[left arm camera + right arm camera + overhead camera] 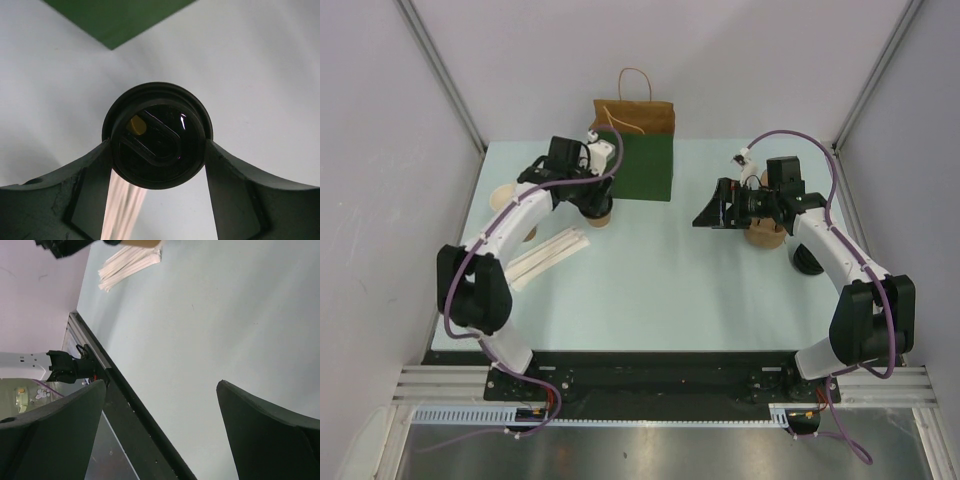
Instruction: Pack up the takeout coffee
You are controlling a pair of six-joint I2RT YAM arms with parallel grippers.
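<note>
While my L gripper (157, 152) clasps takeout coffee (157, 132) by round glossy lid, R gripper (160, 432) gapes over smooth table (215, 315).

The left arm (515, 220) reaches forward, and the left gripper (157, 146) points down, fingers pressed against the takeout coffee (157, 132). The right gripper (161, 385) points leftward, jaws spread wide.

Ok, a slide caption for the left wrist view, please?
Left pincer closed around the black-lidded takeout coffee, green bag behind.

My pale mint worktop (650, 290) sits boxed in by plain white walls (380, 150), evenly lit, a metal rail (660, 385) along its near edge.
</note>
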